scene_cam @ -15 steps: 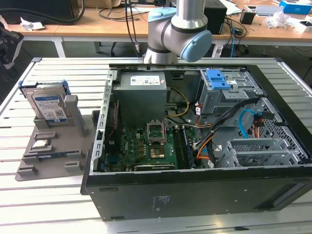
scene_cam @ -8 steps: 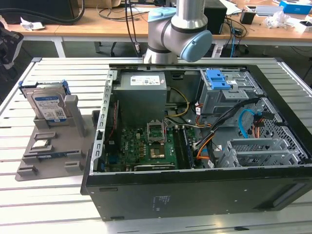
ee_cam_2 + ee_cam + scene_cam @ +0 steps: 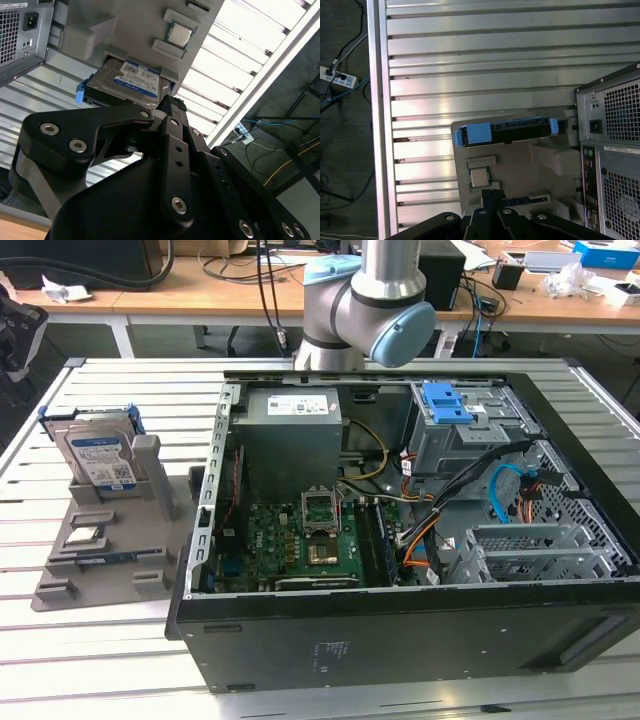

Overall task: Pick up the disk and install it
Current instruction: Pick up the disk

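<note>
The disk (image 3: 100,455) is a silver hard drive with a white-and-blue label in a bright blue carrier. It stands on edge in a grey holder (image 3: 100,560) on the table, at the exterior view's left. In both wrist views the disk (image 3: 132,80) (image 3: 505,131) lies beyond my black gripper (image 3: 491,194) (image 3: 171,102). The gripper hangs above the holder, well apart from the disk. Its fingers sit together with nothing between them.
An open computer case (image 3: 400,540) takes up the middle and right of the slatted metal table. Inside it are a grey power supply (image 3: 295,430), a motherboard and a drive bay with a blue latch (image 3: 447,400). A processor chip (image 3: 479,176) lies on the holder. The arm's elbow (image 3: 370,300) stands behind the case.
</note>
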Controlling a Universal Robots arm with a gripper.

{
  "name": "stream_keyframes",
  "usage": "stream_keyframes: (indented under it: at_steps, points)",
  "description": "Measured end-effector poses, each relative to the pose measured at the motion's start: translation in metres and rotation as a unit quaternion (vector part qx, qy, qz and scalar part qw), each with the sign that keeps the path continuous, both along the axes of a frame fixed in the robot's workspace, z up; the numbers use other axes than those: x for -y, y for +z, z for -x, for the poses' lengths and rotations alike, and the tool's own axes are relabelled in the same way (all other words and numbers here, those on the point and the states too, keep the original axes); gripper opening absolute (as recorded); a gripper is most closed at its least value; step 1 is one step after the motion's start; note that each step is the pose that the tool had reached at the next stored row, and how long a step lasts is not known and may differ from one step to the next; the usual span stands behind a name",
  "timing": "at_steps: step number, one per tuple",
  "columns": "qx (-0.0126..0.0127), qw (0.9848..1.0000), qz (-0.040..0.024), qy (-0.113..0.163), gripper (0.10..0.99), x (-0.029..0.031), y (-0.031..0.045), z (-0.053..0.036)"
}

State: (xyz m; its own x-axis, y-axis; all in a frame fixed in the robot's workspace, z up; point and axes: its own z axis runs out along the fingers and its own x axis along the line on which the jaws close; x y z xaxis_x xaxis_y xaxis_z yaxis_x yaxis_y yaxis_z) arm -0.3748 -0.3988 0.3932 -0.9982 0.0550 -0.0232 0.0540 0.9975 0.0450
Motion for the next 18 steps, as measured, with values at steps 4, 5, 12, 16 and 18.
stream_keyframes:
  at_steps: [4, 5, 12, 16, 18]
  points:
    - [0.0001, 0.9993, 0.0, 0.039, 0.106, 0.0, -0.0001, 0.0]
    - [0.0001, 0.9989, 0.0, 0.046, 0.106, 0.0, -0.0001, -0.0001]
    - [0.0, 0.994, 0.0, 0.11, 0.106, 0.0, 0.0, -0.0001]
    - [0.0001, 0.9894, 0.0, 0.145, 0.106, 0.0, -0.0001, -0.0001]
    - [0.0, 0.9879, 0.0, 0.155, 0.106, 0.0, 0.0, -0.0001]
